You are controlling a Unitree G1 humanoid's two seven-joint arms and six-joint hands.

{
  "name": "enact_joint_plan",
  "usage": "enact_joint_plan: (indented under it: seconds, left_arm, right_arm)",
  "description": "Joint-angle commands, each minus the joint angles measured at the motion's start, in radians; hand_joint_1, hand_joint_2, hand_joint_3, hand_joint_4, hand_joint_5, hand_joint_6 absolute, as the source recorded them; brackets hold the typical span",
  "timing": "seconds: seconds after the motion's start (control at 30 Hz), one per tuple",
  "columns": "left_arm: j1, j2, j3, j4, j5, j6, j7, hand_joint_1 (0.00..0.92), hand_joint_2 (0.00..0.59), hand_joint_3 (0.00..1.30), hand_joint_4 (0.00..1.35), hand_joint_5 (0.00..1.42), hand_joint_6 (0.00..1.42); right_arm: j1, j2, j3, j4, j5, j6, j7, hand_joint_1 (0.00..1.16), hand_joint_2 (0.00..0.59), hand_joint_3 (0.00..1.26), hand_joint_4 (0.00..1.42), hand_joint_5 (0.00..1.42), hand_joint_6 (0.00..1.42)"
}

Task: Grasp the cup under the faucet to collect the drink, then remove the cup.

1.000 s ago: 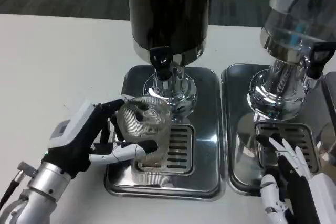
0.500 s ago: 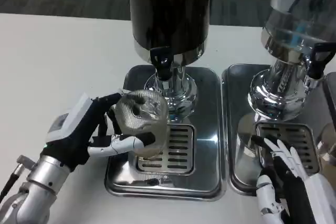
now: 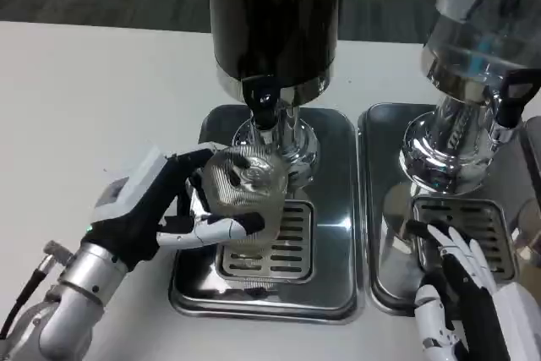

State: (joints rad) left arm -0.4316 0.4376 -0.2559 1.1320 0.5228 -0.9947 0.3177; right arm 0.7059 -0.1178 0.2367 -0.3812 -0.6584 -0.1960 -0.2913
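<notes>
My left hand [image 3: 152, 209] grips a clear ribbed cup [image 3: 245, 196] from its left side, thumb in front and fingers behind. The cup is over the slotted drip grate [image 3: 283, 238] of the left steel tray [image 3: 334, 289]. It sits just below and in front of the black faucet [image 3: 262, 99] of the dark drink dispenser [image 3: 275, 14]. I see no liquid flowing. My right hand [image 3: 465, 289] rests with fingers spread at the front of the right tray [image 3: 385, 209], holding nothing.
A second dispenser [image 3: 482, 48] with a clear tank and its own black tap [image 3: 511, 95] stands on the right tray. White table [image 3: 84, 107] lies to the left of the trays.
My left hand has carried the cup a little to the right and further in, closer under the faucet. The right hand has barely moved.
</notes>
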Motion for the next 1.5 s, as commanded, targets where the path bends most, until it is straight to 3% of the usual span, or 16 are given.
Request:
enact_joint_plan:
  seconds: [0.03, 0.43, 0.7, 0.93, 1.2, 1.5]
  left_arm:
    - [-0.024, -0.019, -0.012, 0.013, -0.006, 0.007, -0.031, 0.371, 0.108, 0.54, 0.56, 0.82, 1.11]
    - [-0.027, -0.014, -0.015, 0.018, -0.008, 0.012, -0.072, 0.272, 0.077, 0.45, 0.49, 0.72, 0.98]
    - [-0.008, 0.017, -0.012, 0.001, -0.002, 0.000, -0.065, 0.167, 0.032, 0.31, 0.31, 0.47, 0.66]
    - [0.002, 0.032, -0.011, -0.027, -0.012, -0.015, -0.085, 0.082, 0.015, 0.18, 0.19, 0.33, 0.51]
    - [0.023, 0.036, 0.002, -0.059, -0.026, -0.044, -0.095, 0.074, 0.016, 0.12, 0.05, 0.20, 0.44]
    - [0.082, 0.088, 0.059, -0.143, -0.100, -0.091, -0.128, 0.077, 0.026, 0.13, 0.08, 0.21, 0.45]
  right_arm:
    - [0.013, 0.009, -0.002, -0.016, 0.000, 0.006, -0.010, 0.01, 0.586, 0.19, 0.08, 0.01, 0.06]
    - [0.003, 0.008, -0.001, -0.010, 0.004, 0.004, 0.000, 0.01, 0.586, 0.20, 0.08, 0.01, 0.07]
    - [-0.004, 0.005, -0.002, -0.008, 0.008, 0.006, 0.009, 0.02, 0.586, 0.20, 0.08, 0.02, 0.08]
    - [-0.007, 0.007, 0.000, -0.005, 0.015, 0.006, 0.011, 0.02, 0.586, 0.20, 0.08, 0.04, 0.09]
    - [0.002, 0.008, -0.001, -0.005, 0.012, 0.006, 0.005, 0.01, 0.586, 0.20, 0.08, 0.04, 0.09]
    - [-0.005, 0.008, 0.000, 0.001, 0.018, 0.006, 0.010, 0.00, 0.586, 0.20, 0.08, 0.05, 0.10]
